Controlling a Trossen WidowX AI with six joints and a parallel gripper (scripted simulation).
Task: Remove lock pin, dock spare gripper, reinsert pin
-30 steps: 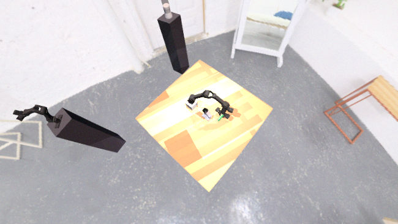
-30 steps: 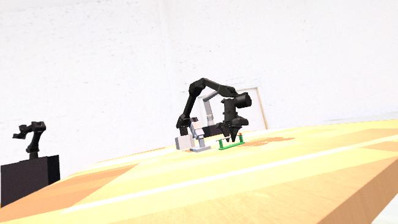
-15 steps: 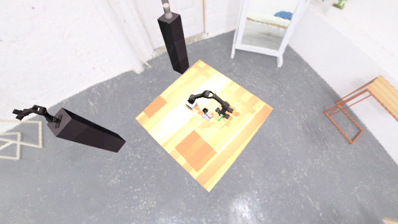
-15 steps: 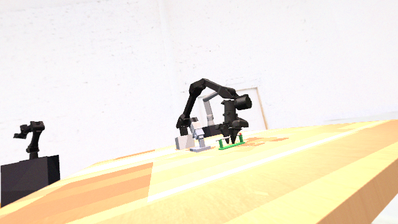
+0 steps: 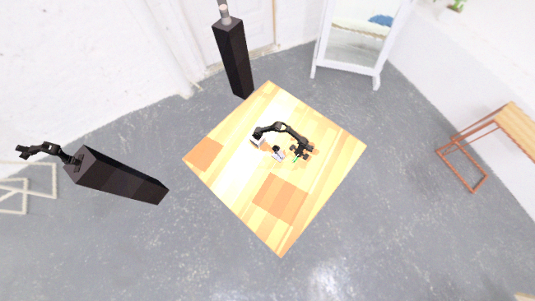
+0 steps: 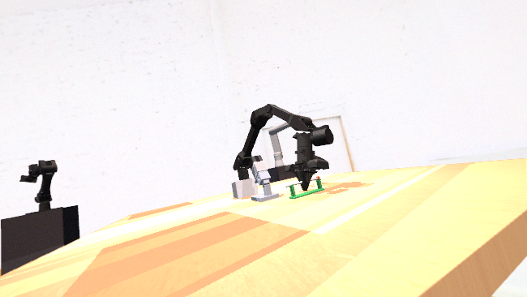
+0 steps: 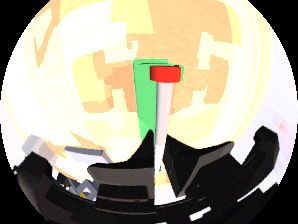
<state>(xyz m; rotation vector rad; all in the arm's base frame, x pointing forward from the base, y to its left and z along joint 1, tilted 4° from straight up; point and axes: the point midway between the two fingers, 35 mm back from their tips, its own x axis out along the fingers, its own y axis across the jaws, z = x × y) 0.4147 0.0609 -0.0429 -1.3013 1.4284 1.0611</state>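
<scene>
The lock pin [image 7: 162,112], a pale shaft with a red head [image 7: 165,75] [image 6: 318,178], lies lengthwise over a green rack [image 6: 300,195] [image 7: 145,95] [image 5: 295,159] with two posts. My gripper [image 7: 160,139] [image 6: 305,188] points down at the middle of the rack. Its fingers are shut on the pin's shaft between the posts, with the head beyond them. A light grey stand [image 6: 265,198] [image 5: 278,156] carries a tilted grey body [image 6: 260,170] with a dark top. I cannot tell which parts are socket and spare gripper. Where the fingers touch the shaft is partly hidden.
The arm's base rises from a light grey block [image 6: 243,189] [image 5: 258,141] behind the grey stand. The wooden table [image 5: 247,185] [image 6: 365,211] has its edges well away from the rack. Black pedestals [image 5: 236,62] [image 5: 119,177] stand off the table, one with another dark arm [image 5: 49,148].
</scene>
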